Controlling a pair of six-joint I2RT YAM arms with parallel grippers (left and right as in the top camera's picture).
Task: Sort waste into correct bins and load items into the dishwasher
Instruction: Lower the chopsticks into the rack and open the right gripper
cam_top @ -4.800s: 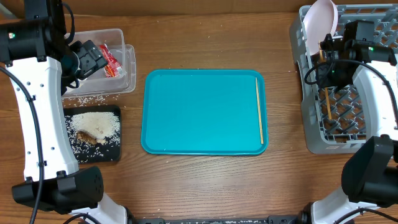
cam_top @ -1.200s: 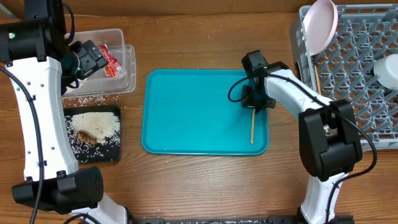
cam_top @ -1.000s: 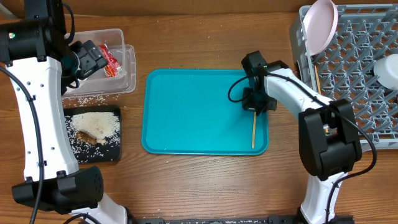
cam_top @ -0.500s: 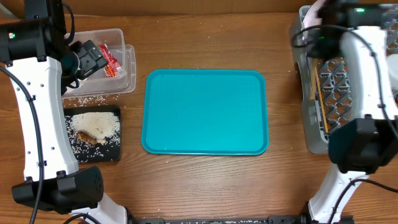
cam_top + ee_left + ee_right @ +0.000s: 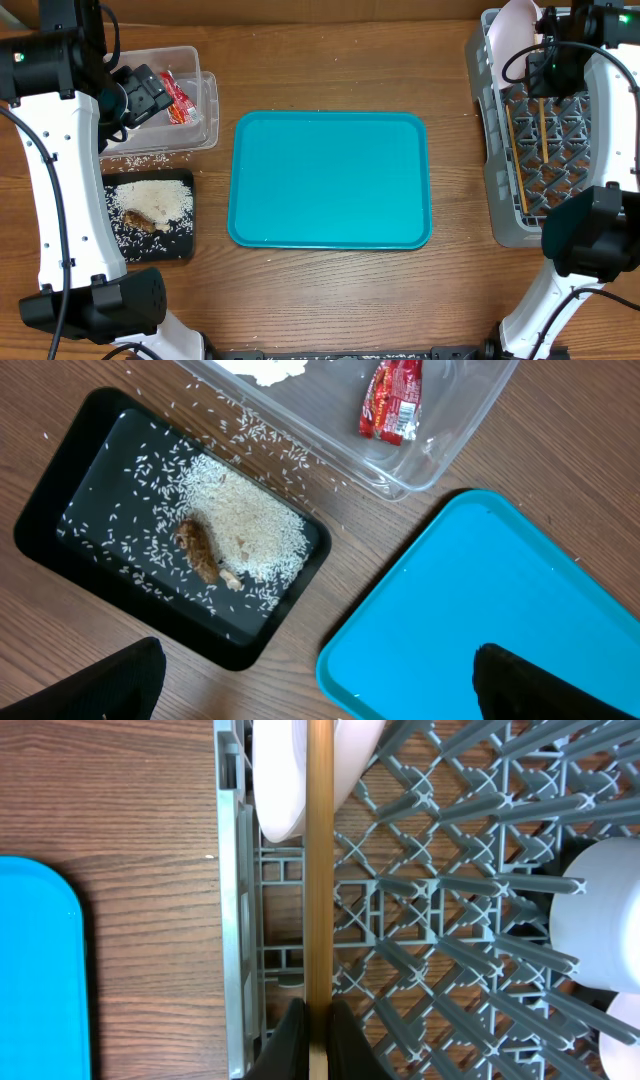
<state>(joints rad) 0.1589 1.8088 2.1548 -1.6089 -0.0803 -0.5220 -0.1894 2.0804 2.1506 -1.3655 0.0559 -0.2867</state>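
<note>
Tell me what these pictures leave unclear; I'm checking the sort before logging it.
Overhead: the left arm covers part of the clear tub.
Left wrist: the tissue is cut off by the top edge.
Right wrist: the lower end of the chopstick is hidden inside the right gripper; the white dish is cut by the right edge.

Clearance: centre open, both ends occupied.
Free passage above the bare teal tray (image 5: 330, 180); dish rack (image 5: 497, 215) crowded with upright pegs (image 5: 440, 910) and a standing plate (image 5: 512, 40); clear tub (image 5: 208, 105) and black tray (image 5: 170, 245) block the left.
</note>
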